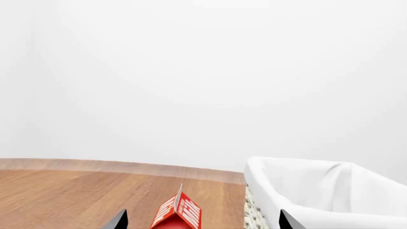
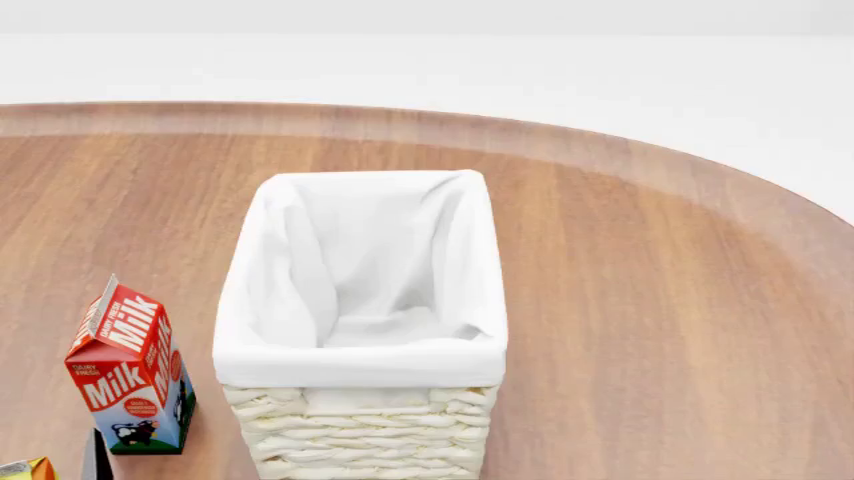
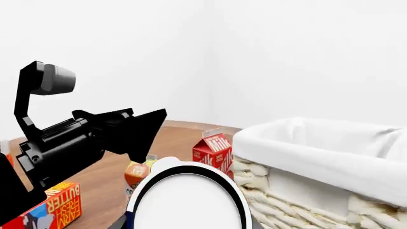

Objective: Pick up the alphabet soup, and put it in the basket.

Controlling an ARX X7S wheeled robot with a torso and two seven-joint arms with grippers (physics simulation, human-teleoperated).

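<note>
The alphabet soup (image 3: 186, 198) is a can whose white lid with a black rim fills the lower middle of the right wrist view. It lies between the jaws of my right gripper (image 3: 184, 225), which is shut on it, just beside the basket (image 3: 318, 157). The basket (image 2: 360, 300) is cream wicker with a white cloth lining and stands mid-table with nothing showing inside. My left gripper (image 1: 203, 222) is open, its dark fingertips (image 1: 119, 220) wide apart either side of a milk carton's top (image 1: 179, 212). The head view shows neither the can nor the right gripper.
A red and blue milk carton (image 2: 131, 370) stands left of the basket, with an orange carton corner (image 2: 27, 468) nearer me. A butter box (image 3: 54, 210) and an orange carton (image 3: 137, 172) sit beyond the black left arm (image 3: 83, 138). The round wooden table (image 2: 667, 300) ends behind the basket.
</note>
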